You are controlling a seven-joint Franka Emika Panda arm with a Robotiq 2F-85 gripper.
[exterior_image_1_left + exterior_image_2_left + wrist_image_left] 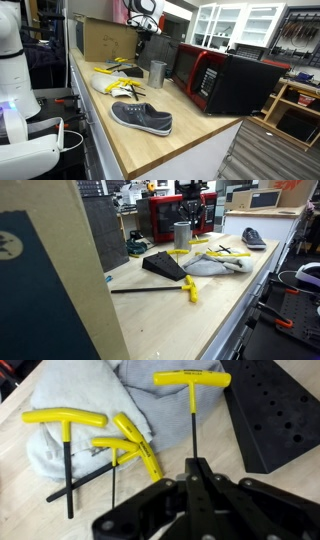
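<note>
The robot's pincer [196, 468], jaws pressed together, holds a yellow T-handle hex key [194, 420]. The key hangs in the air above a grey cloth [150, 395] near the long edge of the tabletop [18, 490]. The thin shaft is pinched between the jaws. Other keys [66, 420] sprawl on the cloth below, to one side of it, and a black drilled block [270, 415] sits on its other side. A sound hold here likely calls for jaws square across the shaft, close to the handle, clear of cloth folds and neighbouring keys.
</note>
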